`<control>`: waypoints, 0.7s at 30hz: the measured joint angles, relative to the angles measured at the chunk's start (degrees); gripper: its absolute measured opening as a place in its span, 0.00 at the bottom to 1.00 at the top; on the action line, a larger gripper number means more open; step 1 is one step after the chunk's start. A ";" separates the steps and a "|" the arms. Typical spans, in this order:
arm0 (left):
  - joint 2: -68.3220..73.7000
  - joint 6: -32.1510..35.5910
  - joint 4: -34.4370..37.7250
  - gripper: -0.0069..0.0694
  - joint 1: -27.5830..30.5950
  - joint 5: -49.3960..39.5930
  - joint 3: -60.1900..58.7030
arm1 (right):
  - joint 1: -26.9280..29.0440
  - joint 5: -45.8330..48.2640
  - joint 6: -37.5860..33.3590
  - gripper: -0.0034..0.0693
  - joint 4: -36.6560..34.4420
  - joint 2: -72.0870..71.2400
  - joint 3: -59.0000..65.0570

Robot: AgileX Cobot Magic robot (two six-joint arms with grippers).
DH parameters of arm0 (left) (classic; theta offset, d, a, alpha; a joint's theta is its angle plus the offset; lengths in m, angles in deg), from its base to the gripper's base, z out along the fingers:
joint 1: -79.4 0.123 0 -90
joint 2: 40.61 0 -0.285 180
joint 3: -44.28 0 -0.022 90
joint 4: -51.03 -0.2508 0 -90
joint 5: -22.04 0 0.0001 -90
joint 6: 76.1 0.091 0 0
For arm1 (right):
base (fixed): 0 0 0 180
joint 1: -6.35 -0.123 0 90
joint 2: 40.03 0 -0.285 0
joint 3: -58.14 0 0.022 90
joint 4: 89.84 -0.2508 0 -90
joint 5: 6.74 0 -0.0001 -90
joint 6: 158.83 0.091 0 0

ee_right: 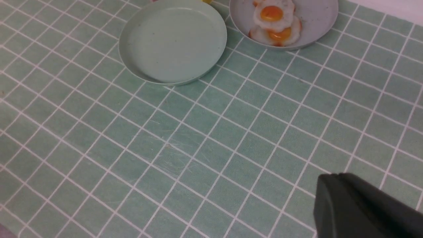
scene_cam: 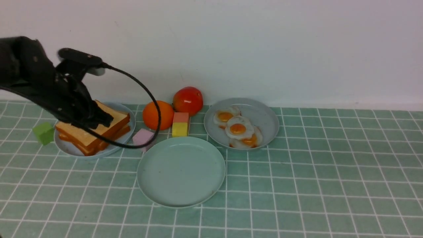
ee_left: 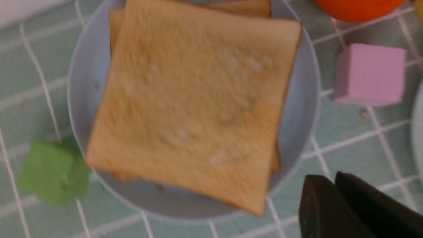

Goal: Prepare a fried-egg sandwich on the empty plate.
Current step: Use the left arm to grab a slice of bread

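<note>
Front view: toast (scene_cam: 82, 134) beneath left hand (scene_cam: 100, 119)

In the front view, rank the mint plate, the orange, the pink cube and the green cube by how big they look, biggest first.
1. mint plate
2. orange
3. pink cube and green cube look about alike; I won't rank them.

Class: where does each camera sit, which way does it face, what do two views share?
Front view: between the arms, facing forward over the table to the wall; left gripper at the toast stack.
Left wrist view: looks down on that toast and its light-blue plate; fingers at the edge.
Right wrist view: looks across tiles at the mint-green plate and fried eggs; right gripper partly shows.
Shared: front and right wrist show that plate and eggs.
</note>
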 joint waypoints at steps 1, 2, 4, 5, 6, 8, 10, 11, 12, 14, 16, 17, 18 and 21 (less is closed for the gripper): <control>0.80 1.24 -0.13 0.29 0.00 0.88 0.20 | 0.00 0.00 0.00 0.06 0.00 0.00 0.00; 2.10 2.80 -0.39 0.37 0.00 2.61 0.34 | 0.00 0.00 0.00 0.06 0.00 0.00 0.00; 4.04 3.93 -0.74 0.47 0.00 4.61 0.47 | 0.00 0.00 0.00 0.06 0.00 0.00 0.00; 4.04 3.90 -0.82 0.48 0.00 4.61 0.47 | 0.00 0.00 0.00 0.06 0.00 0.00 0.00; 5.87 4.38 -0.98 0.54 0.00 6.25 0.47 | 0.00 0.00 -0.02 0.06 0.00 0.00 0.00; 7.12 4.44 -1.06 0.57 0.00 7.24 0.47 | 0.00 0.00 -0.02 0.06 0.00 0.00 0.00; 9.35 4.58 -1.17 0.60 0.00 9.37 0.47 | 0.00 0.00 -0.02 0.07 -0.53 0.00 0.00; 9.57 4.58 -1.35 0.60 0.00 9.67 0.47 | 0.00 0.00 -0.02 0.07 -0.70 0.00 0.00; 10.01 4.58 -1.61 0.59 0.00 10.55 0.58 | 0.00 0.00 -0.02 0.07 -1.65 0.00 0.00; 10.13 4.58 -1.82 0.55 0.00 11.29 0.70 | 0.00 0.00 -0.02 0.07 -3.17 0.00 0.00; 10.32 4.58 -2.01 0.49 0.00 11.66 0.70 | 0.00 0.00 -0.02 0.07 -4.09 0.00 0.00; 10.33 4.58 -2.14 0.45 0.00 11.82 0.70 | 0.00 0.00 -0.02 0.07 -4.47 0.00 0.00; 10.33 4.58 -2.22 0.41 0.05 11.87 0.72 | 0.00 0.00 -0.02 0.07 -4.75 0.00 0.00; 10.38 4.58 -2.47 0.28 0.02 11.94 0.72 | 0.00 0.00 -0.02 0.08 -4.81 0.00 0.00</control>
